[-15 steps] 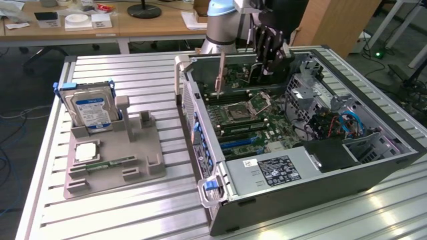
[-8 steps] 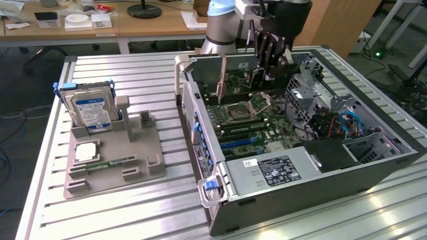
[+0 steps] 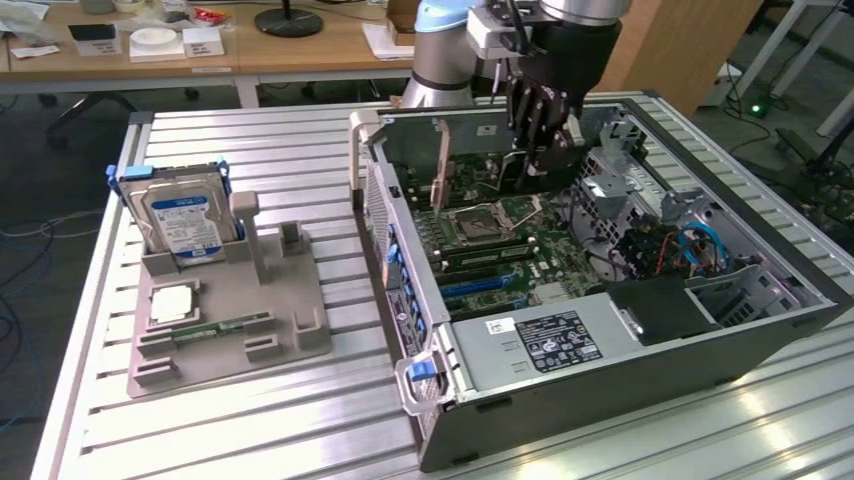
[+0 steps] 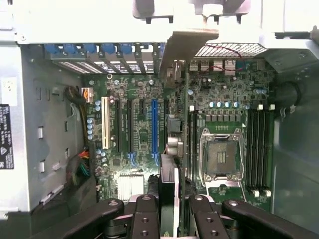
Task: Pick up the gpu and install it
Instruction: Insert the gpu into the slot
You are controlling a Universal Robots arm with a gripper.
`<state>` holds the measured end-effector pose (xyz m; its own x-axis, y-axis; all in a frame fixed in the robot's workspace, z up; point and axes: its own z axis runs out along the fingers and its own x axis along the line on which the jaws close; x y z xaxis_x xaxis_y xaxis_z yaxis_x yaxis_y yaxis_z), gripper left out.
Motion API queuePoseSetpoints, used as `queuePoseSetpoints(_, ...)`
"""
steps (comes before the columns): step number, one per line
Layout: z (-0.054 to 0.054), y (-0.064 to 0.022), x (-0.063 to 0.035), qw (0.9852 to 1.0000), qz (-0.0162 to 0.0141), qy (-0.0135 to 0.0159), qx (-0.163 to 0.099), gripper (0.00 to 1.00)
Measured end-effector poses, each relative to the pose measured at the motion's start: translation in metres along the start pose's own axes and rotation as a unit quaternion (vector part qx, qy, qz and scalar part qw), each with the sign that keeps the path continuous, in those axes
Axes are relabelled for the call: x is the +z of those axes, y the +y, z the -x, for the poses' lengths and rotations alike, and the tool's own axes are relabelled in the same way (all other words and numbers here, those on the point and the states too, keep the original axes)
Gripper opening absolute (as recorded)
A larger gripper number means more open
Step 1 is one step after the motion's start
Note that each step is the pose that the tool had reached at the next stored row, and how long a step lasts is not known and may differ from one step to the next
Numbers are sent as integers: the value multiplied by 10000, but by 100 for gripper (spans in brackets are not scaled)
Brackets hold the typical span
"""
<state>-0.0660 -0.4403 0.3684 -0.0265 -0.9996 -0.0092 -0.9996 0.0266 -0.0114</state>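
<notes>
Got the gpu [image 4: 168, 174] pinched edge-on between the gripper [image 4: 170, 203] jaws, down inside the open case [image 3: 641, 370], upright over the motherboard [image 4: 139, 129] between blue slot [image 4: 154, 124] and cpu socket [image 4: 219, 157], bracket [image 4: 187, 50] toward the rear slots [image 4: 99, 64].

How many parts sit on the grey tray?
3: a hard drive upright at the far end of the tray, a white square piece mid-tray, a memory stick lying just nearer the camera. None seem hidden.

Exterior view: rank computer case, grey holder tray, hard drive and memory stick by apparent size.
1. computer case
2. grey holder tray
3. hard drive, standing upright in the tray
4. memory stick, lying flat on the tray

The gaps between them are wide, so nearness to the camera does not change the order.
</notes>
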Motion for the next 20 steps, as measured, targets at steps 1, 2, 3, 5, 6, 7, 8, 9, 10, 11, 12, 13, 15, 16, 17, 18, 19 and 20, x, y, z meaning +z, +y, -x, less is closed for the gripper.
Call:
queuePoseSetpoints(1,0,5,17,10000,0,1,0,27)
queuePoseSetpoints(2,-1,9,36,10000,0,0,0,27)
queuePoseSetpoints(3,-1,16,55,10000,0,0,0,27)
queuePoseSetpoints(5,-2,33,91,10000,0,0,0,27)
queuePoseSetpoints(6,-2,40,109,10000,0,-1,0,27)
queuePoseSetpoints(7,-2,43,127,10000,0,0,0,27)
queuePoseSetpoints(8,-3,43,145,10000,0,0,-1,27)
queuePoseSetpoints(9,-8,44,163,10000,0,0,-1,27)
queuePoseSetpoints(10,-23,45,178,10000,1,2,0,27)
queuePoseSetpoints(11,-38,45,194,10000,0,1,0,27)
queuePoseSetpoints(12,-43,51,213,10000,0,0,1,27)
queuePoseSetpoints(13,-45,63,230,10000,0,0,1,27)
queuePoseSetpoints(15,-47,85,266,10000,0,0,0,27)
queuePoseSetpoints(16,-51,86,284,10000,0,0,0,27)
queuePoseSetpoints(17,-65,86,300,10000,0,1,-1,27)
queuePoseSetpoints(18,-82,86,316,10000,1,1,0,27)
queuePoseSetpoints(19,-100,85,332,10000,0,1,0,27)
queuePoseSetpoints(20,-111,85,351,10000,0,-1,0,27)
